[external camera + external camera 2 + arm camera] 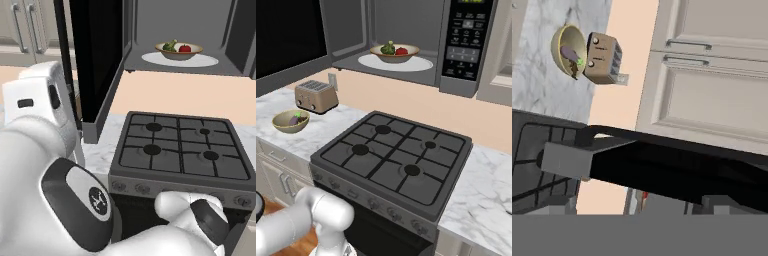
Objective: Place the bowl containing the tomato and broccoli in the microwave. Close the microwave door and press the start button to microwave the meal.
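Note:
The bowl (178, 54) (394, 55) sits on the white round plate (205, 61) (421, 64) inside the microwave (175, 20) (466, 45). In it lie the red tomato (185, 48) (401, 51) and the green broccoli (170, 46) (388, 48). The microwave door (95, 60) (286, 40) (677, 170) stands swung open to the left. Its thin bar handle (62, 50) (662, 137) runs along the free edge. My arm's white wrist (37, 95) is just left of that edge, and the fingers are hidden. Nothing is held.
A gas stove (180, 145) (391, 160) lies below the microwave. On the marble counter to its left stand a tan toaster (316, 96) (602, 59) and a deeper bowl with a purple piece (290, 121) (568, 50). Beige cabinet doors (712, 90) are behind the open door.

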You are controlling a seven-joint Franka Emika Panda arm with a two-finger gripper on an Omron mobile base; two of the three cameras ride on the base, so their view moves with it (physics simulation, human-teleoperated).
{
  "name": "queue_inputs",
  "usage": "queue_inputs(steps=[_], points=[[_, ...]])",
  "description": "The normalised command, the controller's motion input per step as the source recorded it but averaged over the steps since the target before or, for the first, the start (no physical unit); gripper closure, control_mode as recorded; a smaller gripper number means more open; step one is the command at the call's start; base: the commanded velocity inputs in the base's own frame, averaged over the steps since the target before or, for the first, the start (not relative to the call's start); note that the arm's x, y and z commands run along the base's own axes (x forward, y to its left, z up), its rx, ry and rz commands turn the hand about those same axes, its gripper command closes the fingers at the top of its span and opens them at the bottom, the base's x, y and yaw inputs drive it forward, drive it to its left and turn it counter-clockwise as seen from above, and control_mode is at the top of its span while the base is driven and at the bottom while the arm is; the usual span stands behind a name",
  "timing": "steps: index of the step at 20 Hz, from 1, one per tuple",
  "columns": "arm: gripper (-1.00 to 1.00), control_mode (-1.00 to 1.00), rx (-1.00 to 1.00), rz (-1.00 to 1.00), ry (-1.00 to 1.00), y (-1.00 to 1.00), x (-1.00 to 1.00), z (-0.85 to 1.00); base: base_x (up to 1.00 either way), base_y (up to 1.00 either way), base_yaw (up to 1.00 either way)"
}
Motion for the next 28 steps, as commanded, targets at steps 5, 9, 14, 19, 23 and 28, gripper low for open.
queue_inputs(steps=[5, 9, 14, 19, 23, 28], points=[[-1.0, -1.0, -0.07, 0.0, -0.29, 0.26, 0.02, -0.65, 0.0, 0.0, 0.0], [-1.0, -1.0, 0.0, 0.0, -0.3, 0.04, 0.12, -0.71, 0.0, 0.0, 0.0], [-1.0, -1.0, 0.0, 0.0, -0.29, 0.0, 0.31, -0.33, 0.0, 0.0, 0.0], [-1.0, -1.0, 0.01, -0.01, -0.14, -0.01, 0.68, -0.3, 0.0, 0.0, 0.0], [-1.0, -1.0, 0.0, -0.01, -0.11, -0.01, 0.74, -0.42, 0.0, 0.0, 0.0], [-1.0, -1.0, 0.0, -0.12, -0.14, 0.29, 0.52, -0.09, 0.0, 0.0, 0.0]])
